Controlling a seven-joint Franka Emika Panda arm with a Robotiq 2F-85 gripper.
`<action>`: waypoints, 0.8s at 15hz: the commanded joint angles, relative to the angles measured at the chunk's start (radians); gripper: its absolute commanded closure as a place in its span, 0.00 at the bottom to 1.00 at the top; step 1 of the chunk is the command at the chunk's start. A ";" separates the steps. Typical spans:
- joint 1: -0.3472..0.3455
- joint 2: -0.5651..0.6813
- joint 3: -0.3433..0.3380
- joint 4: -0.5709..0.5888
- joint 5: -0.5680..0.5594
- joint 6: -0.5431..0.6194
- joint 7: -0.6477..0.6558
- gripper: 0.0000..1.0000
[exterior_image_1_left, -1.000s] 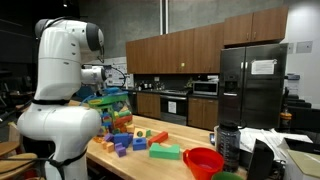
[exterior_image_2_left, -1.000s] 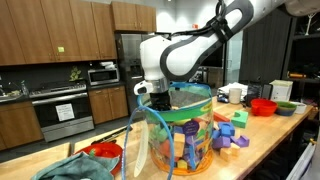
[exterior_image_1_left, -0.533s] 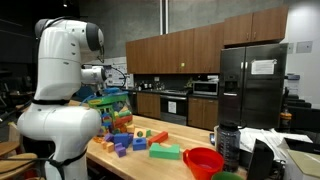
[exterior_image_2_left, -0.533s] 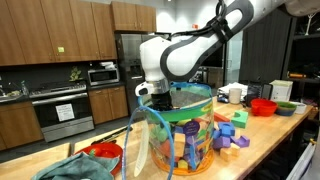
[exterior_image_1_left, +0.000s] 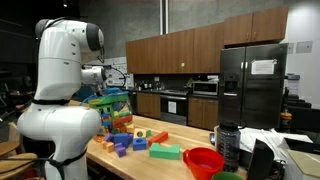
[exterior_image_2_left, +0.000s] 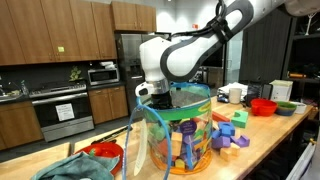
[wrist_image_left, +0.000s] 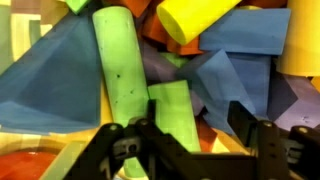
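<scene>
- In the wrist view, one blue wedge (wrist_image_left: 45, 80) lay at the far left of the pile.
- One pale green cylinder (wrist_image_left: 120, 70) ran top to bottom beside it, touching the wedge.
- One green block (wrist_image_left: 175, 105) lay just right of the cylinder's lower end, between the two fingers (wrist_image_left: 125, 150).
- The gripper (wrist_image_left: 193, 118) stood wide and held nothing. The finger at the view's left was at the green block's edge, touching or not I could not tell. The other finger stood apart from it.
- One yellow cylinder (wrist_image_left: 200, 18) lay at the top, resting on one orange block (wrist_image_left: 158, 25).
- Two blue blocks (wrist_image_left: 240, 70) filled the right side, one above the other.
- In an exterior view, a red bowl (exterior_image_2_left: 103, 152) sat low at the left.
- Next came one clear jar (exterior_image_2_left: 185, 135), packed with blocks; the green block was inside it, near the top.
- The gripper (exterior_image_2_left: 150, 95) reached into the jar's mouth from above.
- Right of the jar, loose blocks (exterior_image_2_left: 228, 130) lay on the counter (exterior_image_2_left: 285, 122), too small to count.
- A second red bowl (exterior_image_2_left: 263, 105) stood at the far right.
- In an exterior view, one green slab (exterior_image_1_left: 165, 152) lay on the counter, right of the jar.
</scene>
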 joint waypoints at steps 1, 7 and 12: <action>0.000 -0.015 -0.011 0.011 -0.079 -0.022 0.015 0.00; -0.002 -0.019 -0.017 0.008 -0.159 -0.032 0.028 0.00; 0.000 -0.031 -0.018 0.025 -0.195 -0.190 0.033 0.00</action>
